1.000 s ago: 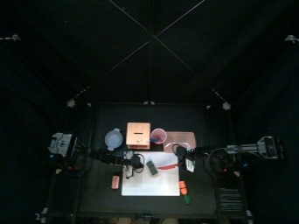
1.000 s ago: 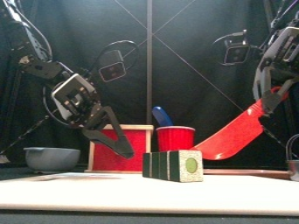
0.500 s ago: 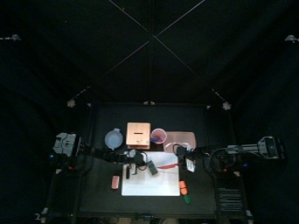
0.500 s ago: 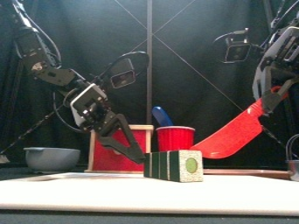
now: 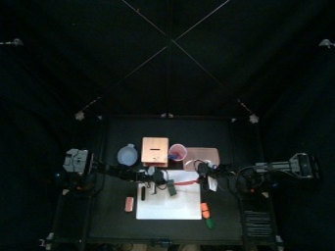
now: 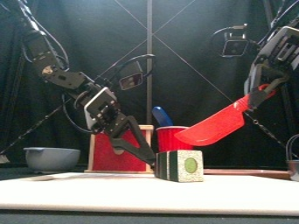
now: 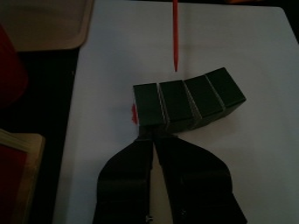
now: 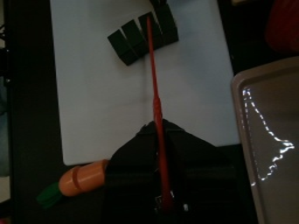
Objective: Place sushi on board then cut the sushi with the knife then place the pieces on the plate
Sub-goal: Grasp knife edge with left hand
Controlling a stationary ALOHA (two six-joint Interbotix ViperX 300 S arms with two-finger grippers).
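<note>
While the sushi roll [image 6: 179, 164] sat low at centre on the white board [image 6: 70, 197], the left fingers [image 7: 122, 175], clenched together, touched its end, probably to steady it; the right fingers [image 8: 135, 166], grasping the red knife [image 6: 216, 125], angled its blade above for a cut.

In front of the sushi roll [image 6: 179, 164] the white board [image 6: 70, 194] lies bare toward the bench's front edge, so that side is open. The left gripper [image 7: 155, 142], jaws together, touches the roll's left end, and its arm slants up and left, barring that side. Just above the roll hangs the red knife [image 6: 216, 122], rising rightward to the right gripper [image 6: 267, 86]. Behind the roll stand the wooden box [image 6: 117, 149] and red cup [image 6: 176, 138]; the pink tray [image 8: 268, 122] lies back-right. A toy carrot [image 8: 76, 179] lies front-right.
</note>
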